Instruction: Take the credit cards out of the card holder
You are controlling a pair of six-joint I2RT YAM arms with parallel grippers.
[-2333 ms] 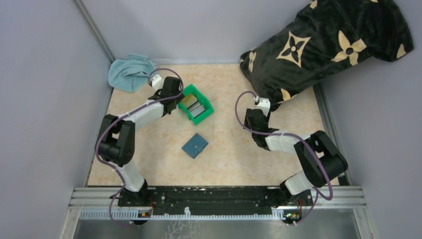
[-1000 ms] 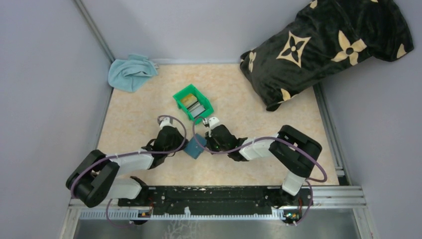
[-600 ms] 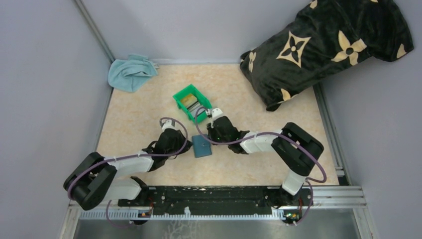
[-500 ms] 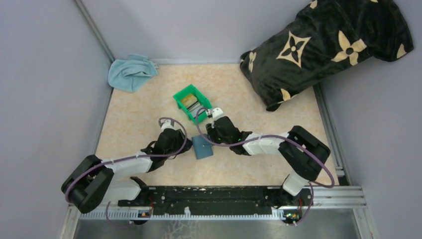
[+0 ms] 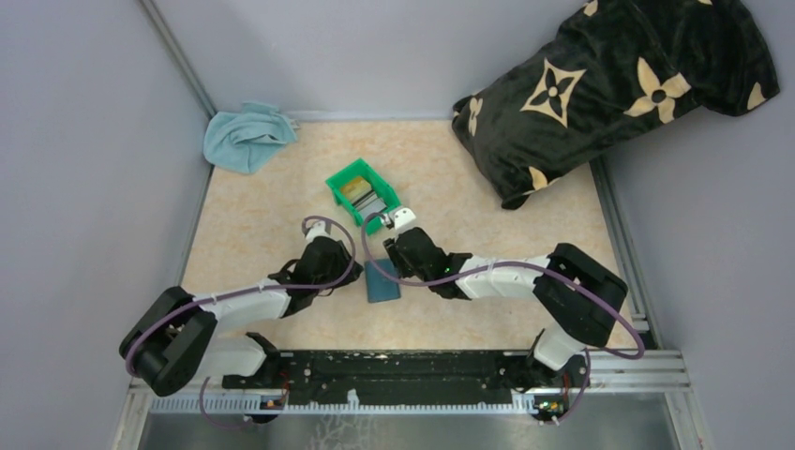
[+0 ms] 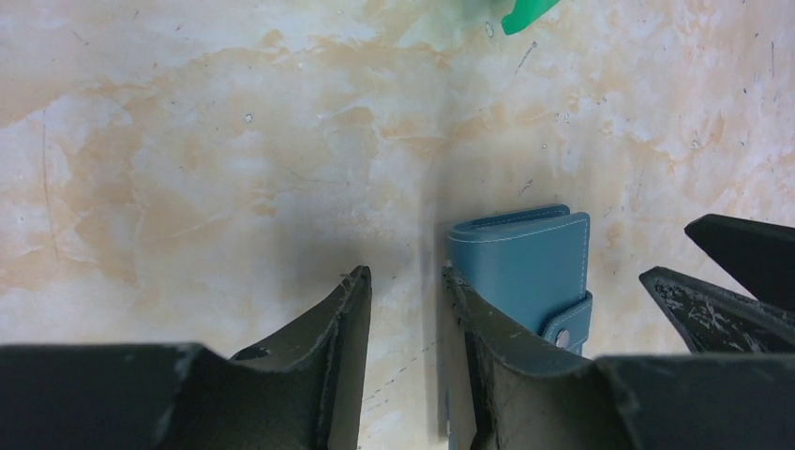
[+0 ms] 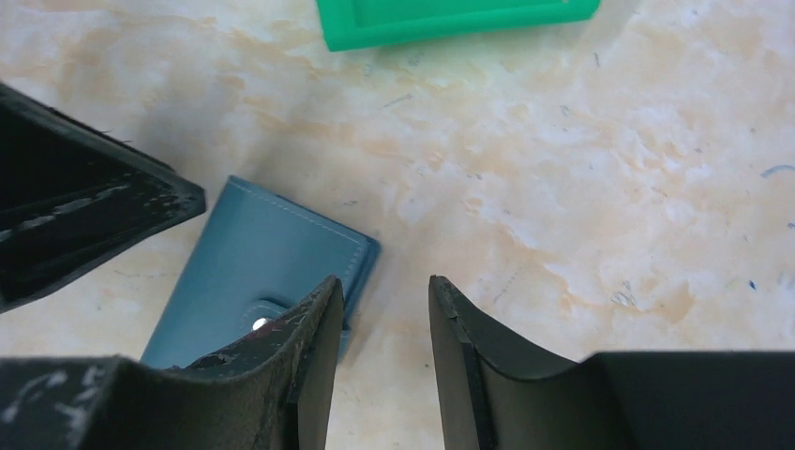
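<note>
A green plastic bin (image 5: 343,172) sits tilted just past the middle of the beige marbled tabletop (image 5: 272,220), toward 12 o'clock. A crumpled pale-blue cloth (image 5: 246,137) lies at 10 o'clock. A black flower-patterned cushion (image 5: 609,84) fills 2 o'clock.

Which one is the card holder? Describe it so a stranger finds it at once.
On the tan table, find the green bin near the middle. Just on its near side lies a small flat teal-blue wallet, snapped shut. Unlike the crumpled pale-blue cloth in the corner, it is darker and square.
</note>
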